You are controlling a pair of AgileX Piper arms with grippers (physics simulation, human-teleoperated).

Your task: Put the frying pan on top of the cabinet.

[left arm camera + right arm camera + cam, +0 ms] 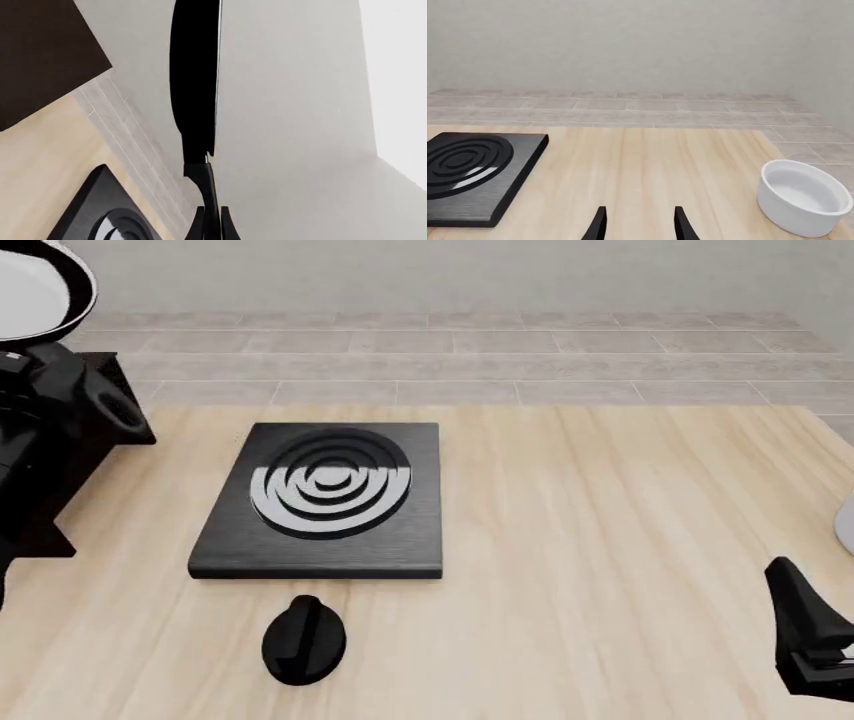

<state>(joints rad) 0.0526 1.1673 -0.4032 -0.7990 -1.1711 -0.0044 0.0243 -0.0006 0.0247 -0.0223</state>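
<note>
Frying pan (195, 75): held up in the air and seen edge-on from the left wrist; in the front view its round body (34, 290), pale and shiny inside, sits at the far left upper corner, partly cut off by the frame.
Left gripper (211, 222): fingers clamped on the pan's black handle, one on each side; the pan extends straight out beyond the fingertips.
Cabinet (40, 50): dark brown block at the table's left end; the pan is off its surface and clear of it in the left wrist view. Whether the pan is directly over the top, cannot tell.
Right gripper (638, 225): fingers spread apart with nothing between them, low over the bare wooden table (601, 540), well apart from the pan.
Stove plate (320, 498): square, black, silver rings, flat on the table left of centre.
Knob (304, 638): small black oval, just in front of the stove plate.
White bowl (804, 196): on the table at the right side, near the right gripper.
</note>
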